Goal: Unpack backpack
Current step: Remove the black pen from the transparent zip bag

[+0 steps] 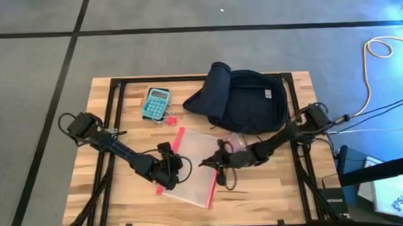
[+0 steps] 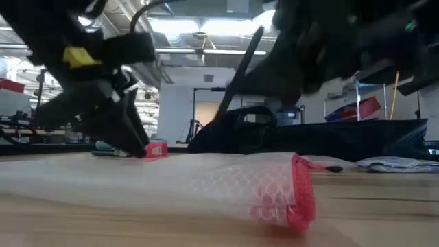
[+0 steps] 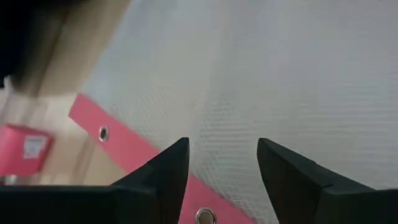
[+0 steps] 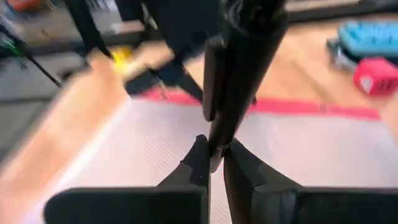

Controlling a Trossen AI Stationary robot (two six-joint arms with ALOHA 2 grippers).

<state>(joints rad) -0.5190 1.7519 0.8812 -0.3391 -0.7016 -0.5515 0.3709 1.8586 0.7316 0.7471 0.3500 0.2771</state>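
- The clear mesh pouch (image 1: 193, 166) with red edges lies flat on the near middle of the wooden table (image 1: 273, 191).
- The left gripper (image 3: 222, 163), fingers apart, hangs over the pouch's red edge.
- The right gripper (image 4: 213, 154) is clamped on a thin dark pen-like object (image 4: 239, 74) above the pouch.
- Farther back, a teal calculator (image 1: 156, 103) and a small red item (image 1: 169, 119).
- The backpack (image 1: 245, 101) lies at the far right-centre, long axis crosswise, its open mouth toward the calculator.

Backpack (image 2: 309, 134) partly behind blurred arms, low view.
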